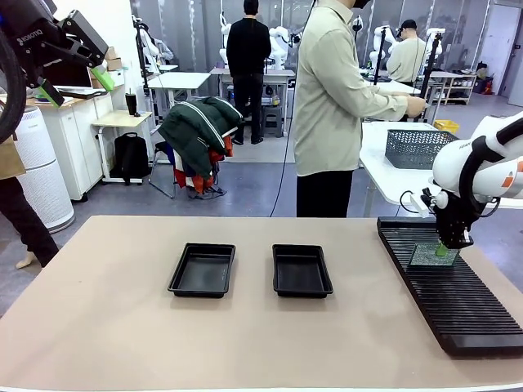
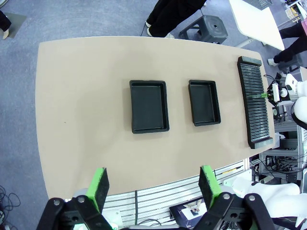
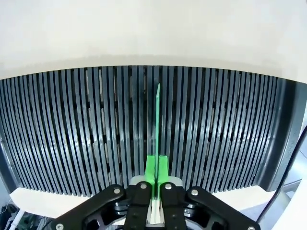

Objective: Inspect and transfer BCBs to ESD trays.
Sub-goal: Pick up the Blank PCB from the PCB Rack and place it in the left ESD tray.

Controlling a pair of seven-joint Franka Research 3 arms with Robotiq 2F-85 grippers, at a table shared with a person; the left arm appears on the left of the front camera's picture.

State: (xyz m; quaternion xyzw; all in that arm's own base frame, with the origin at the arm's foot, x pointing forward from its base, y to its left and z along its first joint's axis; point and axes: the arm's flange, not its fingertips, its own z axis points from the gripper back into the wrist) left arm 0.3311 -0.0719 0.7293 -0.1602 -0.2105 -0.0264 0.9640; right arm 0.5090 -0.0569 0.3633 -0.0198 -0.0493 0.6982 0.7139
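Right gripper (image 3: pixel 156 164) clenched on the top edge of a board (image 3: pixel 158 115) standing upright in the rack (image 1: pixel 474 318) at 3 o'clock on the table (image 1: pixel 106 327); left gripper (image 2: pixel 153 184) high, jaws wide, empty. Risk: edge-only pinch, so a tilted pull could jam the board in its slot or let it swivel loose before the trays (image 1: pixel 201 291) at the rack's 9 o'clock.

My glossy white right arm (image 1: pixel 484 155), orange-banded with a thick black cable (image 1: pixel 467 175), and its black right tool (image 1: pixel 445 245); my left tool (image 1: pixel 75 84), stamped ROBOTIQ, has green pads (image 2: pixel 100 184) and silver screws (image 2: pixel 53 202). The person (image 1: pixel 335 98) wears a pale shirt, black trousers.
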